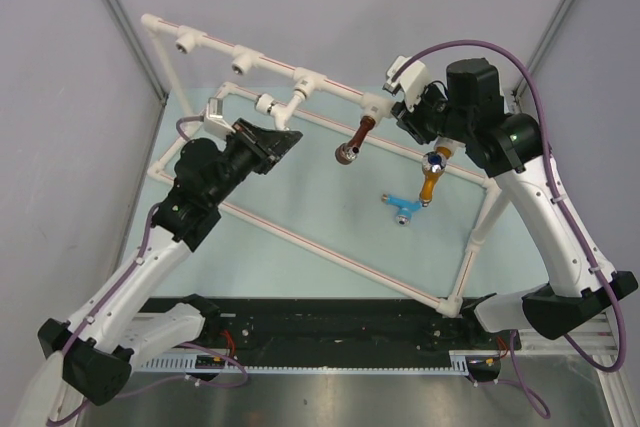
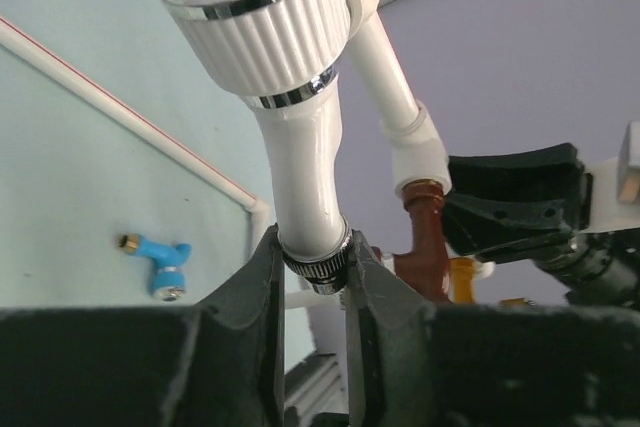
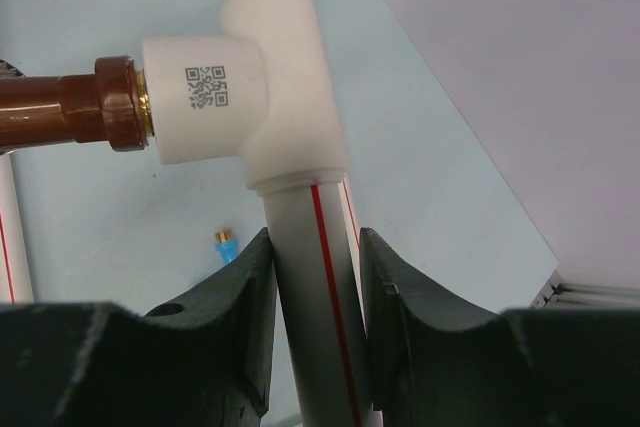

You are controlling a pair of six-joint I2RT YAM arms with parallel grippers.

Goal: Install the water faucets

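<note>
Faucets in four colours sit around a white pipe frame (image 1: 215, 44) on a pale green table (image 1: 330, 207) as two robot arms work at its far side. The left gripper (image 2: 315, 257) has its dark fingers (image 2: 262, 297) closed tight on the white faucet (image 2: 300, 167), pinching the neck at a silvery metal ring. The faucet's ribbed collar and chrome end point back toward the wrist's camera. Whether that faucet is seated in a socket cannot be told. To the right, the right gripper (image 3: 315, 247) clamps a red-striped pipe (image 3: 310, 287) of the frame between its fingers (image 3: 385, 287), just beside a white tee (image 3: 270, 87) that carries a printed square code. The brown faucet (image 1: 356, 137) is plugged into the side of that tee, a brass ring showing at the joint, and slopes down toward the near left with its silvery end lowest. The orange-yellow faucet (image 1: 432, 179) hangs or stands just near of the right gripper, close to a frame rail; its mounting is not clear. The light blue faucet (image 1: 400, 207) lies loose on the table inside the frame, just beside the orange-yellow one and apart from both grippers.
</note>
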